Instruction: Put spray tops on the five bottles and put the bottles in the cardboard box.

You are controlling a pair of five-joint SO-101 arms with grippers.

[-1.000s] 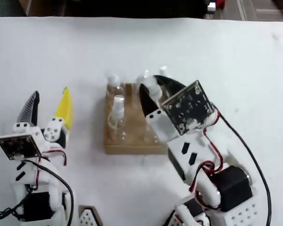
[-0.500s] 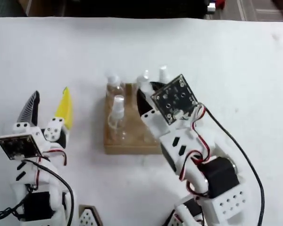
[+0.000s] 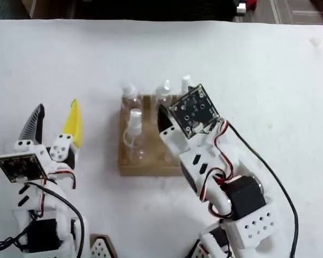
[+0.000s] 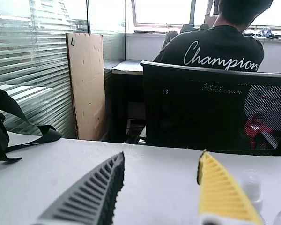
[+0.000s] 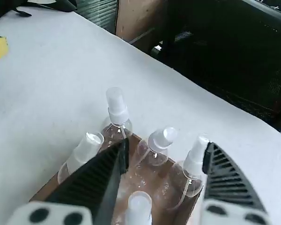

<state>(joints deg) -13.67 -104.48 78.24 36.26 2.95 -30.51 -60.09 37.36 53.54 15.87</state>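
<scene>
The shallow cardboard box [image 3: 126,161] sits mid-table with several clear bottles standing in it, each with a white spray top [image 3: 134,115]. My right gripper [image 3: 172,110] hovers over the box's right side, open and empty. In the right wrist view its black fingers [image 5: 103,178] straddle the bottles [image 5: 160,143] from above, and the box's rim [image 5: 42,192] shows below. My left gripper [image 3: 57,105] rests left of the box, open and empty, with one black and one yellow finger [image 3: 72,122]. In the left wrist view that gripper [image 4: 161,157] points across the table, and a capped bottle [image 4: 250,185] stands beyond the yellow finger.
The white table [image 3: 269,70] runs wide to the right of the box and behind it. Both arm bases stand at the near edge, with a small mount plate [image 3: 99,247] between them. Red and black cables [image 3: 274,177] trail from the right arm.
The right arm has swung left and drawn back, bringing its wrist more squarely over the box. The left arm has stayed still.
</scene>
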